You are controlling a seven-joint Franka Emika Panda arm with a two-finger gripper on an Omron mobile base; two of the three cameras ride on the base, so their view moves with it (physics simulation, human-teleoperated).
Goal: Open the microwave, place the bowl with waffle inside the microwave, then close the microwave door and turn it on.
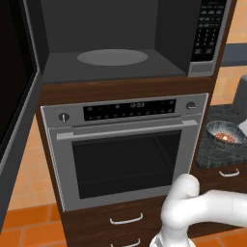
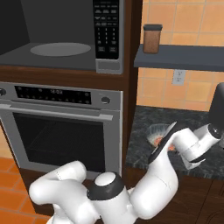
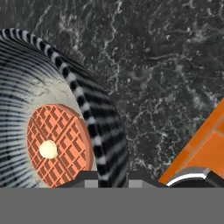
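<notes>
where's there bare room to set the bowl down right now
Inside the open microwave: its floor and grey turntable are bare, bordered by dark side walls and the keypad strip. The dark counter beyond the bowl is bare up to the orange wall.

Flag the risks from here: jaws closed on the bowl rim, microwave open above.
1. The jaws pinch only the near rim of the bowl, so it may tilt on lifting and the waffle could slide out.
2. The microwave cavity sits high above the oven; the carry up from the counter is long, so the thin grip could slip.
3. The open microwave door stands at the left; a wide swing could clip it.
</notes>
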